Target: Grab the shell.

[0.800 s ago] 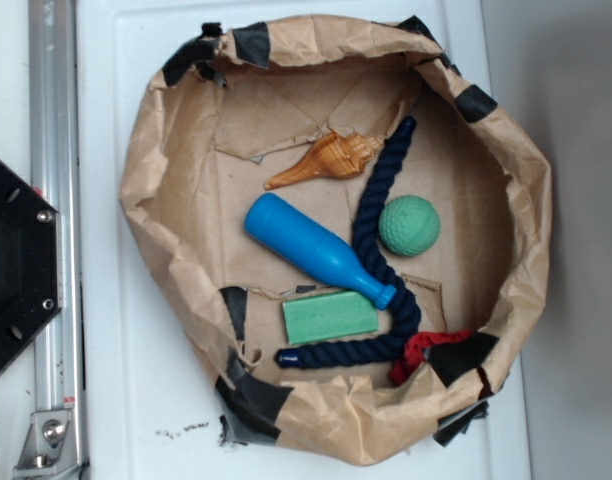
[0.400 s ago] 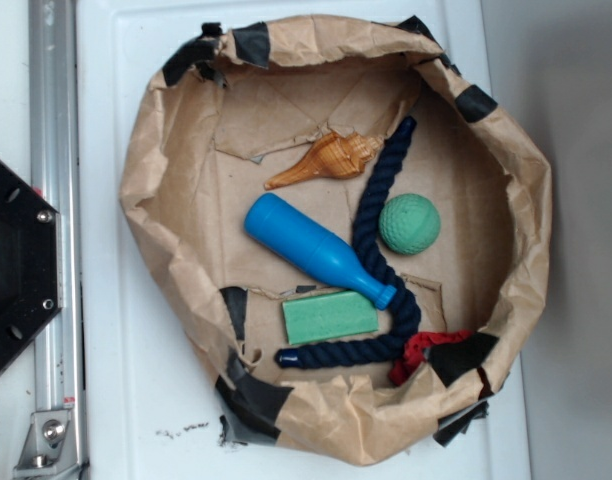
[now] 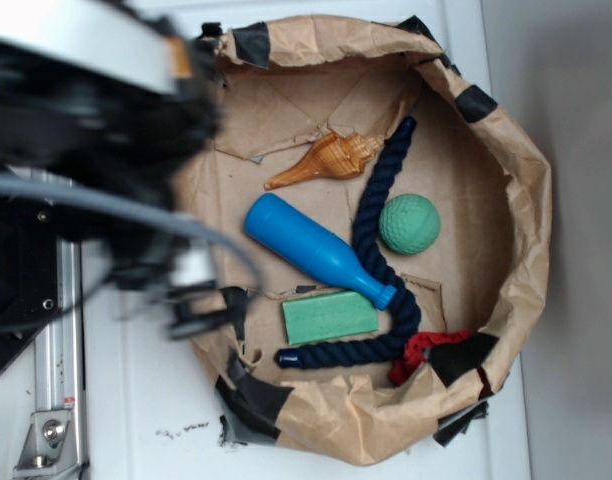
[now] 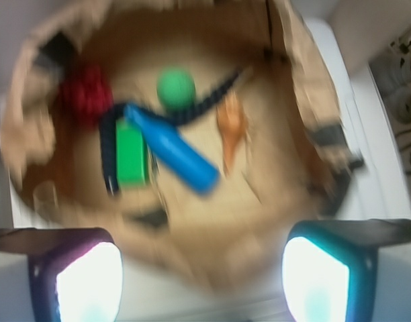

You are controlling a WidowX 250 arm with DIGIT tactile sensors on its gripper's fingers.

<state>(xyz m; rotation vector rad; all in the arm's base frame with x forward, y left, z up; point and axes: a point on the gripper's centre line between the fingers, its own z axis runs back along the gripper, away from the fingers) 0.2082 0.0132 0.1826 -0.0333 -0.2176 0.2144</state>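
Note:
The shell (image 3: 331, 158) is orange-tan and ribbed. It lies in the upper middle of the brown paper bin (image 3: 526, 215), with its long point aimed lower left. In the blurred wrist view the shell (image 4: 231, 124) shows right of centre. My gripper (image 3: 191, 300) hangs blurred over the bin's left rim, well to the lower left of the shell and apart from it. In the wrist view the gripper (image 4: 202, 268) is open, its fingers (image 4: 91, 278) spread wide with only paper and white table between them.
A blue bottle (image 3: 316, 250) lies just below the shell. A dark rope (image 3: 371, 215) curves down its right side. A green ball (image 3: 409, 224), a green block (image 3: 329, 317) and a red item (image 3: 418, 350) also lie in the bin. My arm (image 3: 96, 110) covers the upper left.
My arm and gripper have swung into the exterior view from the left and now cover the bin's left rim. The shell and the other items have not moved.

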